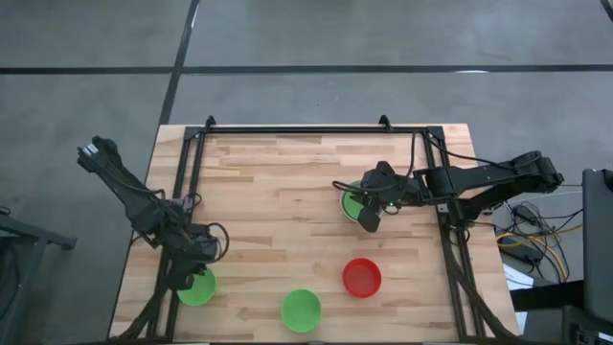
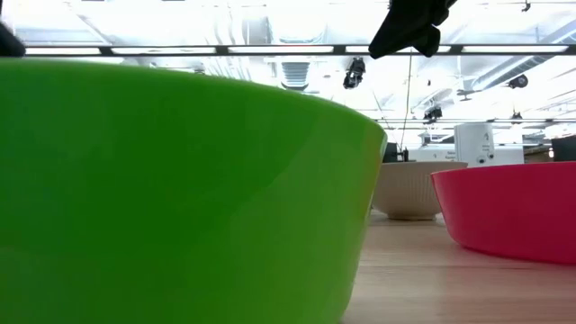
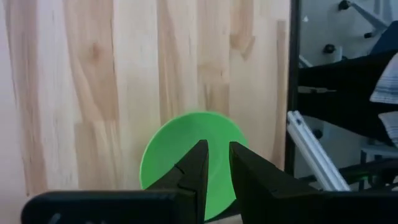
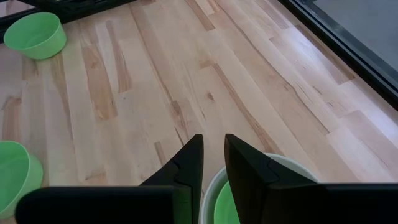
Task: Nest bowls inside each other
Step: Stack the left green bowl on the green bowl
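Closest, your right gripper, fingers slightly parted, hovers above the green-in-white plastic bowl stack's rim.

Left gripper, narrowly parted, holds nothing over the table-edge green bowl.

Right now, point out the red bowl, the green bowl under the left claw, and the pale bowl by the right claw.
red bowl (image 1: pixel 362 277): high view, middle of its inside.
green bowl (image 3: pixel 180 144): left wrist view, bare inside above the claw's fingers.
pale bowl (image 4: pixel 283 163): right wrist view, its rim.

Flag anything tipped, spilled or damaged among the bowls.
Nothing stands out. All the bowls sit upright on the table: one green bowl already nested in the pale bowl under the right gripper, the rest separate, unspilled.
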`<control>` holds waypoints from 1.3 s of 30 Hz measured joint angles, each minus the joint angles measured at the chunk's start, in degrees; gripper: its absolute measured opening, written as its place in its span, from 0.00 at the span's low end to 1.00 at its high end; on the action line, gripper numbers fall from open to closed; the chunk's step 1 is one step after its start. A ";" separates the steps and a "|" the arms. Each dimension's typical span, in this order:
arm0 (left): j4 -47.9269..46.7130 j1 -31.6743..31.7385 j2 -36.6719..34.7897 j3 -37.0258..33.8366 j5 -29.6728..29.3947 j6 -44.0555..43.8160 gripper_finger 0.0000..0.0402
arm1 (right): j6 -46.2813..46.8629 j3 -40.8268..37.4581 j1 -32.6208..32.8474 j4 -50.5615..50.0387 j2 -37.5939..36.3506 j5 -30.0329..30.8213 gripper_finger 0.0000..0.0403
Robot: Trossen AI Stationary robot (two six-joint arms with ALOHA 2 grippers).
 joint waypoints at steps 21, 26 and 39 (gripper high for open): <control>2.91 0.02 -2.06 -12.78 1.91 13.52 0.17 | 0.00 0.00 0.00 0.00 0.02 0.00 0.16; 4.59 0.02 -2.13 -15.28 1.96 11.51 0.17 | 0.00 0.00 0.00 0.00 0.00 0.00 0.16; 5.33 0.02 -2.11 -17.55 1.98 5.18 0.17 | 0.00 0.00 0.00 0.00 0.00 0.00 0.16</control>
